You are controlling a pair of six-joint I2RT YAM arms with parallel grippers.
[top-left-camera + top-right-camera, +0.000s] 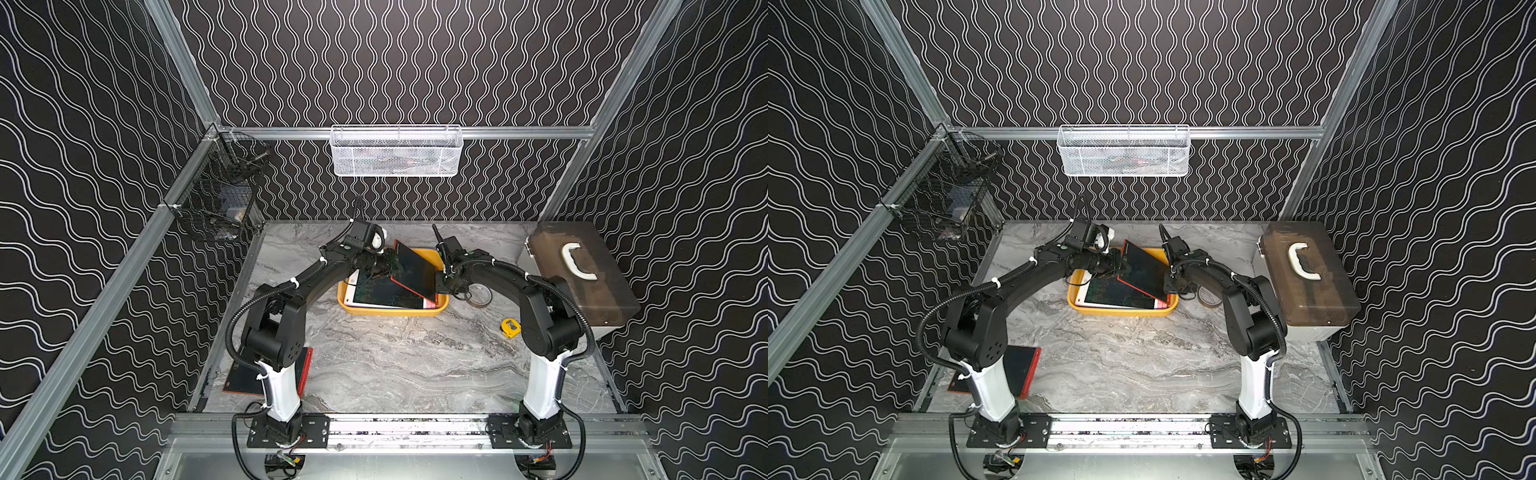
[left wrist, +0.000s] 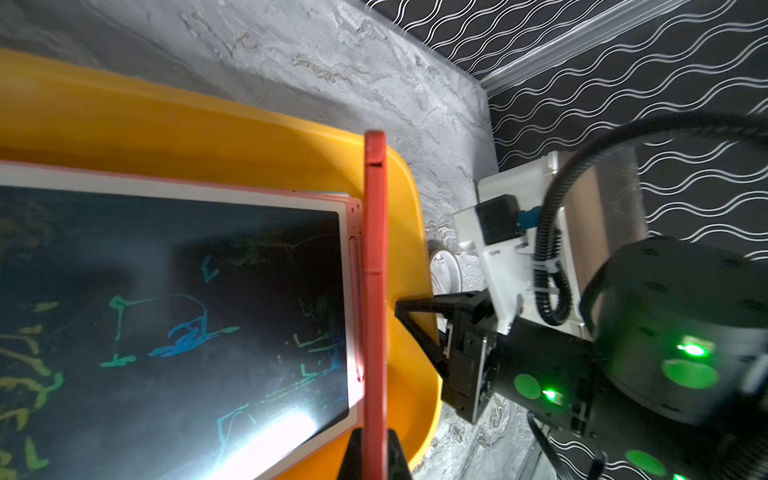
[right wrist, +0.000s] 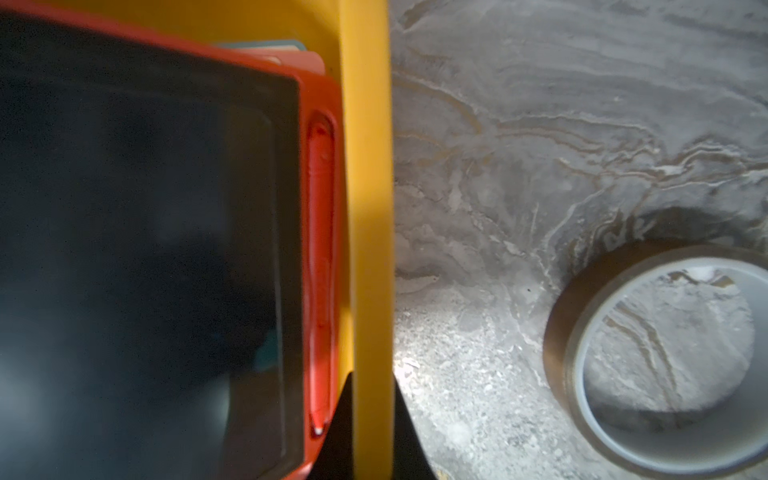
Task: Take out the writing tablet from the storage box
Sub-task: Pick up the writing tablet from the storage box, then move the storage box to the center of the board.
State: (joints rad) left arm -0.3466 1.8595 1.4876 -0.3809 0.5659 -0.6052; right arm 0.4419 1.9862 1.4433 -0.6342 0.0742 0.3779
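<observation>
Our left gripper [image 2: 374, 434] is clamped on the red writing tablet [image 1: 415, 272], tilted up at 2 o'clock of the storage box [image 1: 390, 311], low edge inside; our right gripper [image 3: 372, 380] pinches the rim at 3 o'clock; the white tablet [image 1: 374, 291] beneath shows green-blue scribbles we cannot read

Black arms [image 1: 291, 291] — white lower links [image 1: 283, 390], ribbed cables [image 1: 230, 332], green lights [image 2: 692, 351]

Top views look down from high; wrist views, close, apparently share the storage box [image 2: 166, 124].
</observation>
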